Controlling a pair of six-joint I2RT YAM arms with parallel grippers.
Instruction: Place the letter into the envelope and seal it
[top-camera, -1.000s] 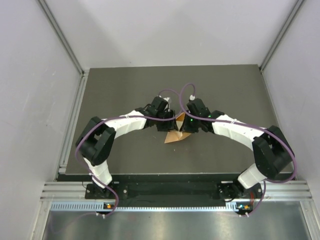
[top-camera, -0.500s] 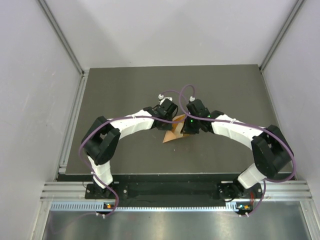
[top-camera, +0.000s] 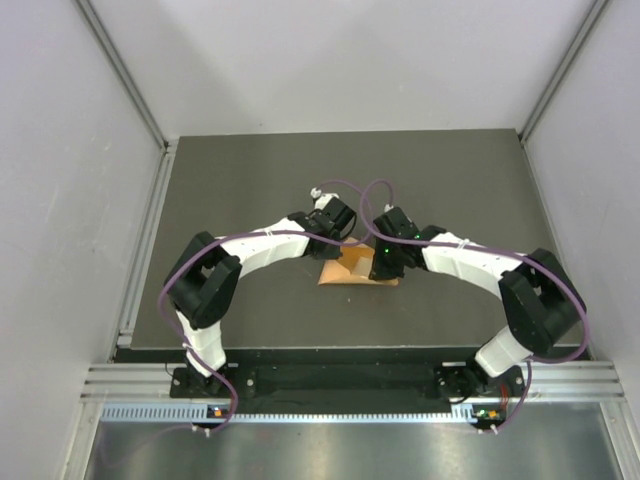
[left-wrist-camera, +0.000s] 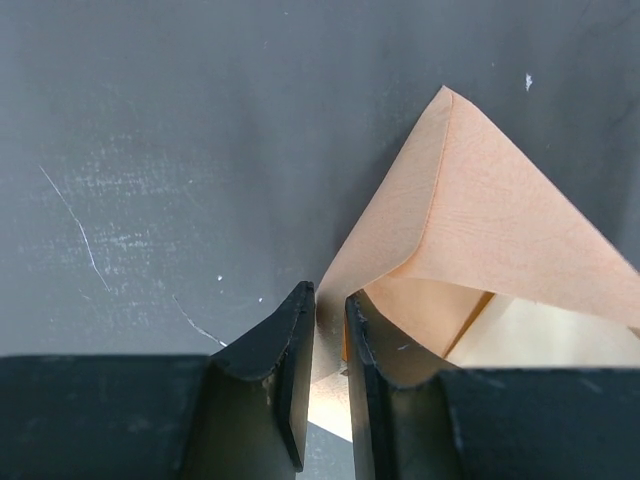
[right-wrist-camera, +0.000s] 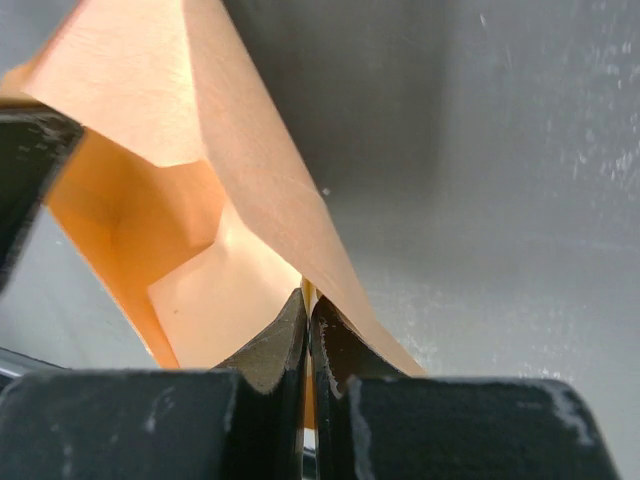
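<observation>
The orange envelope (top-camera: 356, 270) lies mid-table between both grippers, its pointed flap (left-wrist-camera: 480, 200) raised. Inside its mouth shows the pale cream letter (left-wrist-camera: 555, 335). My left gripper (top-camera: 338, 243) is at the envelope's far left corner. Its jaws stand a narrow gap apart, and the envelope's edge (left-wrist-camera: 330, 300) runs into that gap. My right gripper (top-camera: 380, 263) is shut inside the envelope's mouth, with a thin strip of paper pinched between its fingertips. The flap (right-wrist-camera: 150, 80) rises to the left in the right wrist view.
The dark grey table (top-camera: 250, 180) is scratched. Grey walls stand on three sides, and a metal rail (top-camera: 145, 250) runs along the left edge. Both arm bases sit on the black bar (top-camera: 340, 380) at the near edge.
My left gripper has shifted left onto the envelope's corner and its jaws have narrowed. The envelope has dropped from a tilted, raised pose to lying flatter and wider. The right gripper stays shut.
</observation>
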